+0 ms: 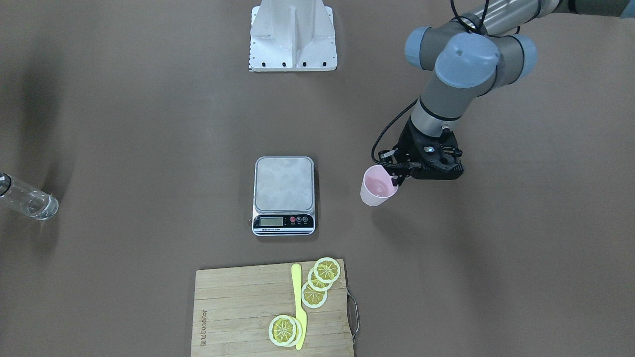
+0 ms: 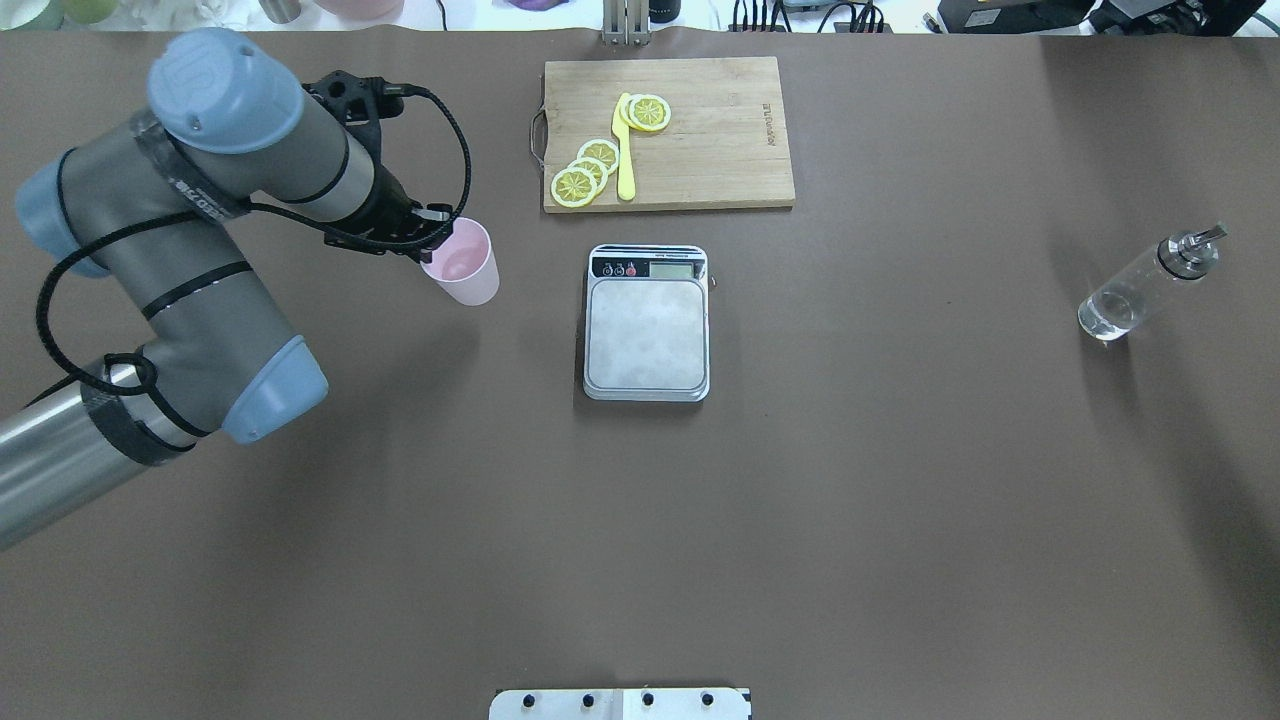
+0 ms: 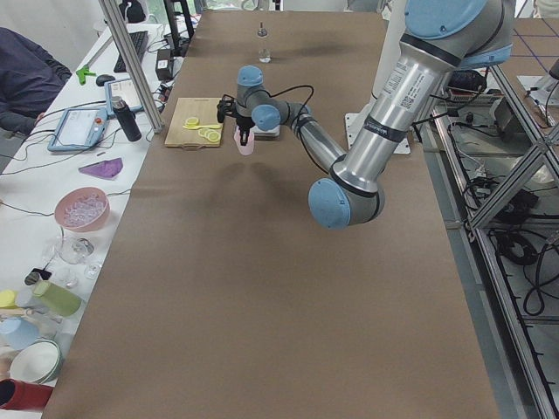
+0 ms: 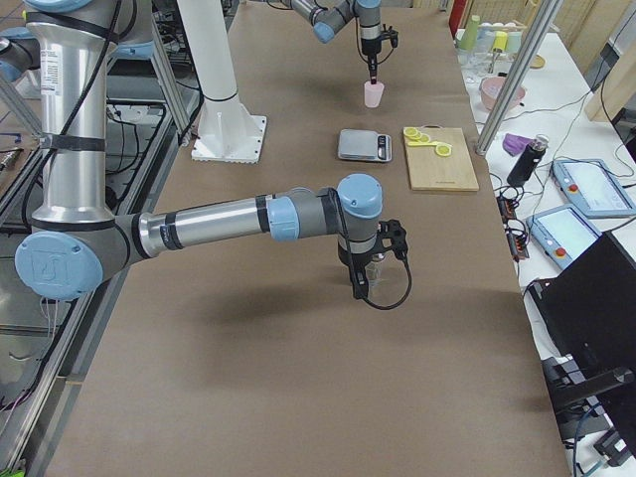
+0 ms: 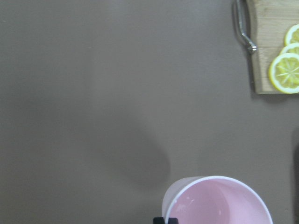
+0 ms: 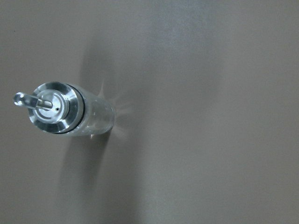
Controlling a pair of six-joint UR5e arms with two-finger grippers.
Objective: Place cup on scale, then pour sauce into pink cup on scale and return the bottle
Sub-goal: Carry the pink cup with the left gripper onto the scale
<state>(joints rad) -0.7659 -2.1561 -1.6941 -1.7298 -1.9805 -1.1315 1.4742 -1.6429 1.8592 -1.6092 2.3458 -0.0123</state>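
The cup is gripped at its rim by the left gripper and hangs upright just under it. It seems lifted clear of the table, though that is not certain. The scale is found to this gripper's right, well apart, its platform bare. The bottle stands farther right, by the right gripper, whose state cannot be told.

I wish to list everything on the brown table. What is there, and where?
pale pink plastic cup: one, pink, left of the scale
steel-topped digital scale: one, grey and black, table centre
clear glass bottle: one, transparent, far right, upright
bamboo cutting board: one, tan, beyond the scale
lemon slices: five, yellow, on the board
plastic knife: one, yellow, between the slices
left tool: one, black, gripping the cup's rim
right tool: one, black, above the bottle
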